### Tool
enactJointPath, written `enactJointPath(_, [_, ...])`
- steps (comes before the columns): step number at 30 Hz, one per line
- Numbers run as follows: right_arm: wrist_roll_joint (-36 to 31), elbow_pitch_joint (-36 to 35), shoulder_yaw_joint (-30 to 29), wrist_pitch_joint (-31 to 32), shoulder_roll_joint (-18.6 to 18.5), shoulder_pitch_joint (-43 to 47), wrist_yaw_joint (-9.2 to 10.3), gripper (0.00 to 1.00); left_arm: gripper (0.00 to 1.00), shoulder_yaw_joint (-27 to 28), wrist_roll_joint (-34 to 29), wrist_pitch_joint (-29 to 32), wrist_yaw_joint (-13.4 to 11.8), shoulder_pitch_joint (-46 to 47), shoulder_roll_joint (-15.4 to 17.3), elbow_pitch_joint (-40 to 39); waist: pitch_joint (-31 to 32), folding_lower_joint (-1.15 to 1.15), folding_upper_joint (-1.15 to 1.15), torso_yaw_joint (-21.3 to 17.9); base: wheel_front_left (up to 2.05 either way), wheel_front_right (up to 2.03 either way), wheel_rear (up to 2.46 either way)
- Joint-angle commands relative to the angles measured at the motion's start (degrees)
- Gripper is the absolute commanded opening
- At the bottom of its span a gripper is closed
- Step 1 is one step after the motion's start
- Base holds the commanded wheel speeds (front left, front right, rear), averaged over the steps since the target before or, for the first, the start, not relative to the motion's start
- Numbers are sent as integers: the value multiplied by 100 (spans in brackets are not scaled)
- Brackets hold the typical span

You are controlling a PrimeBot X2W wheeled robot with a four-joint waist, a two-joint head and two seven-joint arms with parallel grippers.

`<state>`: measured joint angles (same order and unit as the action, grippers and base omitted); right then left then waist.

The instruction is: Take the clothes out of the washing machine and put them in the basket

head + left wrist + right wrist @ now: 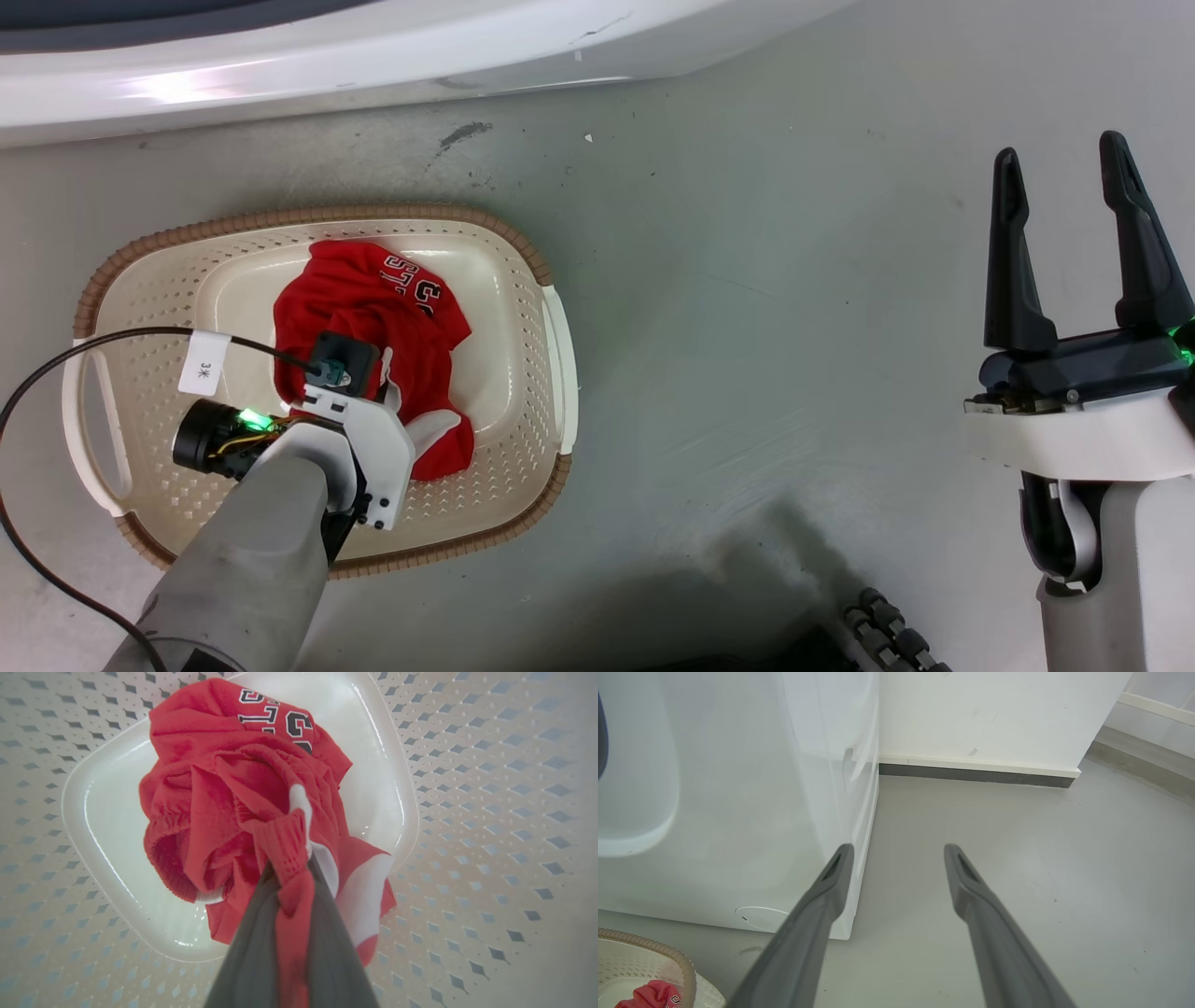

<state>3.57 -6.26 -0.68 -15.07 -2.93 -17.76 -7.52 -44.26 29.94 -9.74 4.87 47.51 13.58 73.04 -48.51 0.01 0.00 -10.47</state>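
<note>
The clothes (373, 299) are a crumpled heap of red fabric with white trim and black-and-white lettering, lying on the floor of the cream basket (280, 217). My left arm reaches down over the heap. In the left wrist view my left gripper (292, 868) is shut on a fold of the red clothes (224, 788), just above the basket (467, 812) bottom. My right gripper (1058, 154) stands open over bare floor far to the right, holding nothing. The washing machine (373, 56) shows as a white front along the top.
A paper label (203, 362) sits on a black cable that loops over the basket's left rim. In the right wrist view my right gripper (899, 848) faces the washing machine (738, 812) corner, a white wall (994, 718) and grey floor.
</note>
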Motion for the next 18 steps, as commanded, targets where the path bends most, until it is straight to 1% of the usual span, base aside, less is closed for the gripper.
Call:
enactJointPath(1, [23,-23,-6,-15,10,-116,5,100,0,-13,8,18,-35,73,-23,24,-9,-1,0,0,0,0,0])
enactJointPath(2, [26,-12,-4,-15,10,-124,6,100,5,-14,23,20,-46,75,-31,32,-4,-1,0,3,0,0,0])
enactJointPath(3, [25,1,0,-16,10,-134,6,100,36,23,78,1,-42,64,-51,40,11,-1,0,9,0,0,0])
enactJointPath(4, [25,8,17,-15,10,-144,5,100,74,36,69,-85,-91,53,-52,39,35,-1,0,10,0,0,0])
enactJointPath(5, [25,14,25,-15,9,-143,6,100,100,51,90,-148,-115,28,-59,42,65,-1,0,11,0,0,0])
enactJointPath(12, [-56,130,67,-16,9,7,6,100,100,72,164,-418,-151,-345,-163,58,548,-1,0,111,0,0,0])
enactJointPath(16, [-92,204,99,-16,9,158,6,100,100,208,271,-534,-252,-606,-253,-48,954,-1,0,220,0,0,0])
enactJointPath(18, [-123,252,139,-15,9,246,5,100,100,358,312,-552,-350,-709,-248,-308,1169,-1,0,273,0,0,0])
